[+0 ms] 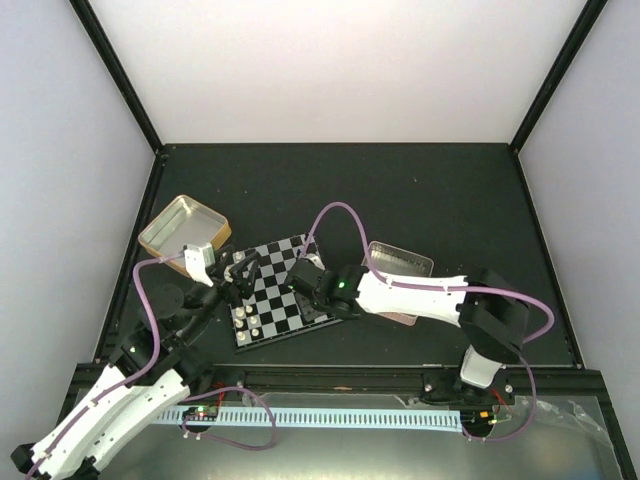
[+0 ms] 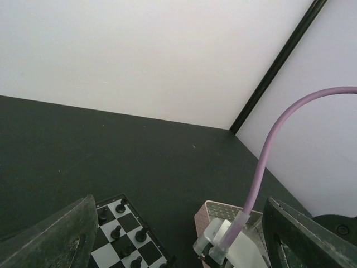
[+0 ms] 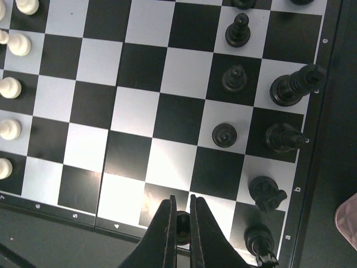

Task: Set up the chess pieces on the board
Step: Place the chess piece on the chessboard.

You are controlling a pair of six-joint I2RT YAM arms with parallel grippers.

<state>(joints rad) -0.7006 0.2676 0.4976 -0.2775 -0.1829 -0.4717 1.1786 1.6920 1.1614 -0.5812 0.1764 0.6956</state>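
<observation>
Closest to the right wrist camera, the right pincer (image 3: 182, 202) is seen drawn narrow, its two dark fingers pressed on a small black piece (image 3: 183, 228). That piece is held at the edge of the board (image 3: 134, 111) nearest this pincer; whether it rests on its square cannot be told. Ahead and to the right of the pincer, more black pieces (image 3: 224, 134) are stood in two rows along the board's right side. Well off to its left, white pieces (image 3: 10, 87) are lined up along the opposite side. A corner of a pink tin (image 3: 348, 220) is caught to the right of the pincer, beyond the board's rim.

The left pincer (image 2: 178, 243) is shown spread wide, one finger at each lower corner of its own view. Between and below those fingers a corner of the board is seen with several black pieces on it. The pink tin lies just beyond that corner, and a purple cable (image 2: 268, 151) is arched over it.

From above, the left pincer is placed over the board's left side, and a gold tin (image 1: 185, 232) is set on the table (image 1: 400, 190) just behind and to the left of it.
</observation>
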